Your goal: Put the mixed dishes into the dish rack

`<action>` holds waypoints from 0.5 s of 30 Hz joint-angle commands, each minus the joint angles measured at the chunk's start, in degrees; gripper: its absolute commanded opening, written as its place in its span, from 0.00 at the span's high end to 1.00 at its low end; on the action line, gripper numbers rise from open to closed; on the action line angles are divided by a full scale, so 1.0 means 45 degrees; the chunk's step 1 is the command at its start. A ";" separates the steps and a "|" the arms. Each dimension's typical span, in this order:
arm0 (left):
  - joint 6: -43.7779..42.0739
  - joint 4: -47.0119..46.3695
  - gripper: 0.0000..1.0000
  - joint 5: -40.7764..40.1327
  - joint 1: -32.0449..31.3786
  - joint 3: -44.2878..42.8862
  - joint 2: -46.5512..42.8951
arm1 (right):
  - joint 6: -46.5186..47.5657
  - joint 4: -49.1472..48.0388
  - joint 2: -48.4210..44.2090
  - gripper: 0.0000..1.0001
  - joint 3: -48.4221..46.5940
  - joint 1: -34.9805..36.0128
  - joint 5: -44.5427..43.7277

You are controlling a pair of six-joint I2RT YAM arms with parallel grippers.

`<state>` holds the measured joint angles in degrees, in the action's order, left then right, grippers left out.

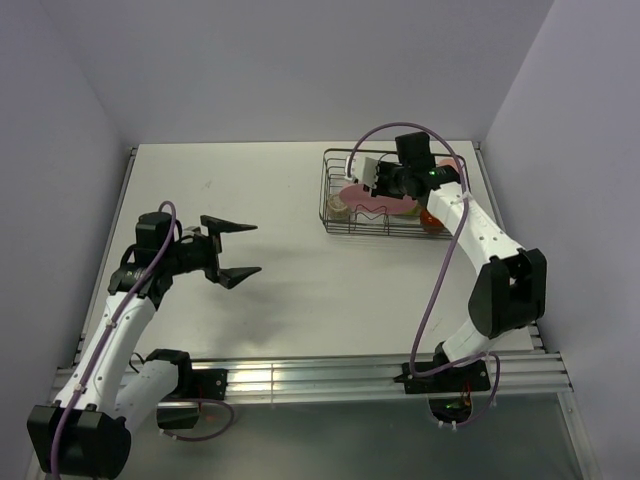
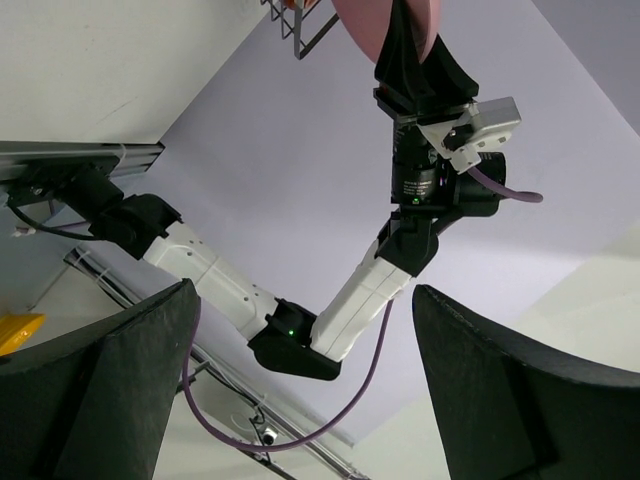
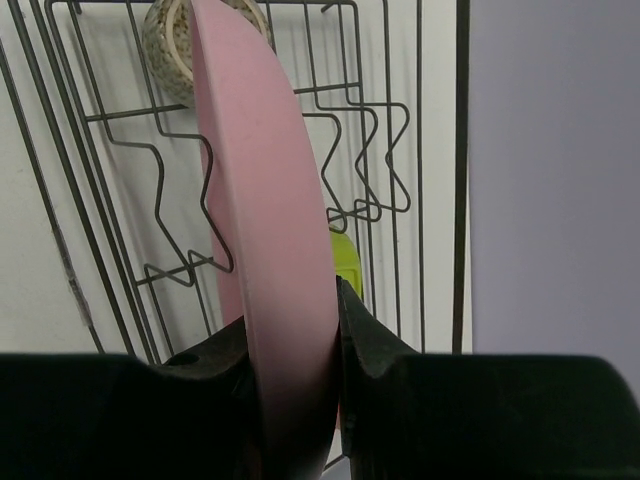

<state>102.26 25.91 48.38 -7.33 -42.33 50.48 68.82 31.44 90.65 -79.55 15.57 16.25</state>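
My right gripper (image 1: 383, 186) is shut on the big pink plate (image 1: 360, 196) and holds it on edge over the black wire dish rack (image 1: 330, 190). In the right wrist view the plate (image 3: 265, 200) stands edge-on between my fingers (image 3: 375, 340), above the rack's prongs (image 3: 190, 265). The speckled beige cup (image 3: 170, 40) lies in the rack beyond the plate (image 1: 340, 207). A bit of the yellow-green bowl (image 3: 347, 262) shows behind the plate. The dark red mug (image 1: 432, 218) sits at the rack's right end. I cannot make out the tumbler. My left gripper (image 1: 238, 251) is open and empty over the table's left half.
The rack stands at the table's far right, close to the right wall. An aluminium rail (image 1: 320, 375) runs along the near edge. The left wrist view shows the right arm (image 2: 360, 290), the plate (image 2: 365, 20) and a rack corner (image 2: 292, 20).
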 commanded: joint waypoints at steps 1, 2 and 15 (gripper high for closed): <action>-0.0048 -0.0465 0.05 0.0381 0.0126 0.0128 0.0013 | -0.0390 -0.1049 0.0186 1.00 -0.0448 0.0113 -0.0037; -0.0067 -0.0484 0.05 0.0401 0.0164 0.0090 0.0032 | -0.0448 -0.1088 0.0245 1.00 -0.0467 0.0094 -0.0018; -0.0204 -0.0485 0.05 0.0460 0.0301 -0.0125 0.0345 | -0.0683 -0.2063 0.0578 0.86 0.0235 -0.0004 -0.0271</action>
<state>102.06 25.89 48.88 -6.35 -42.33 51.77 66.67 29.67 93.10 -79.13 15.62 15.92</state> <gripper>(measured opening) 0.952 0.277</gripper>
